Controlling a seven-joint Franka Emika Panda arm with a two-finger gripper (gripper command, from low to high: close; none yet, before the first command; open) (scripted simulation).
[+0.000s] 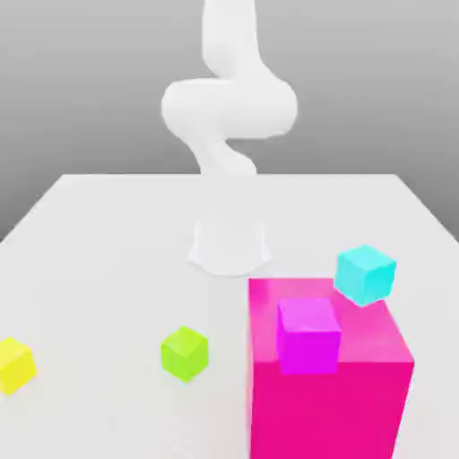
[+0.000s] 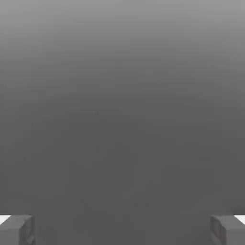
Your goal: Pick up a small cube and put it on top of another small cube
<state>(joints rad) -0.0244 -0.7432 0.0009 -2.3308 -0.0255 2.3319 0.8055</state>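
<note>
Exterior view, progress: nothing done yet by my reading; the small lime-green cube (image 1: 185,352) sits alone on the white table (image 1: 99,269), nothing stacked on it and it on nothing.
Exterior view, task cube position: toward the near side of the table, between the small yellow cube (image 1: 15,364) at the exterior view's left and the big pink block (image 1: 328,394) at the exterior view's right, apart from both.
Exterior view, other cubes: a small cyan cube (image 1: 365,273) at the far upper corner of the pink block; a magenta cube (image 1: 308,335) on or against the block's top; exact contact hard to tell.
Exterior view, arm: white arm (image 1: 229,116) rises from its base at mid-table, well apart from every cube.
Exterior view, remaining: approach, grasp, lift, carry, place; all of it, judged from the layout.
Hand view, tool: gripper (image 2: 122,229) with fingertips (image 2: 16,229) at opposite edges, spread wide apart.
Hand view, hold: nothing between the jaws, nothing touched; plain grey ahead.
</note>
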